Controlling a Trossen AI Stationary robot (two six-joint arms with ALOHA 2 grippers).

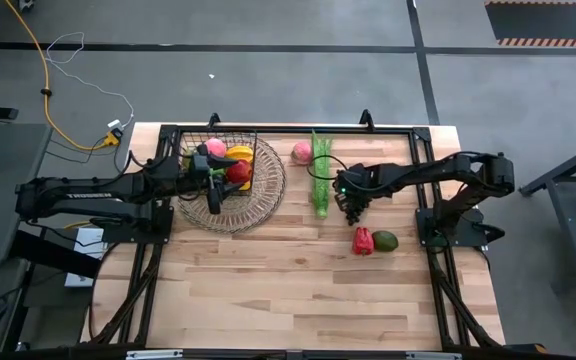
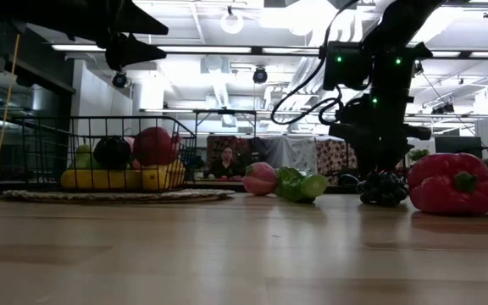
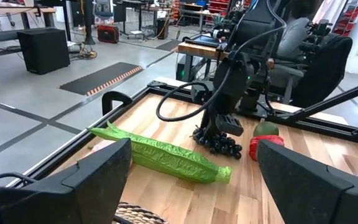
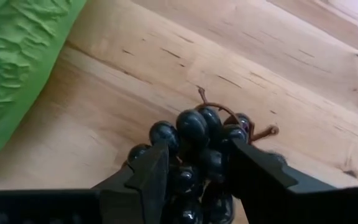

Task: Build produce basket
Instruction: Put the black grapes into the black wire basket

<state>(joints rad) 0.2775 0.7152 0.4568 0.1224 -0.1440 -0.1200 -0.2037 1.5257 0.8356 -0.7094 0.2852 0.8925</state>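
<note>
R tool [image 4: 194, 180] was down on the grapes [image 4: 201, 146], fingers narrowed around the bunch, still on the worktop [image 1: 298, 290] just right of the stalk [image 1: 320, 175]. Risk, I'd say: bunch slips or rolls if grip only catches a few berries. L tool [image 1: 213, 190] was wide open, empty, over the basket [image 1: 218, 165], left of stalk. Loose: 1 stalk, 1 peach [image 1: 301, 152], 1 pepper [image 1: 363, 241], 1 avocado [image 1: 385, 241].

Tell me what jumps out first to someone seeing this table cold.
The right gripper is down on the table with its fingers around the dark grape bunch, beside the long green stalk. At the table's left, the black wire basket on a round woven tray already holds bananas, a peach and red fruit, with the left gripper over it. A red pepper and an avocado lie loose nearby.
</note>
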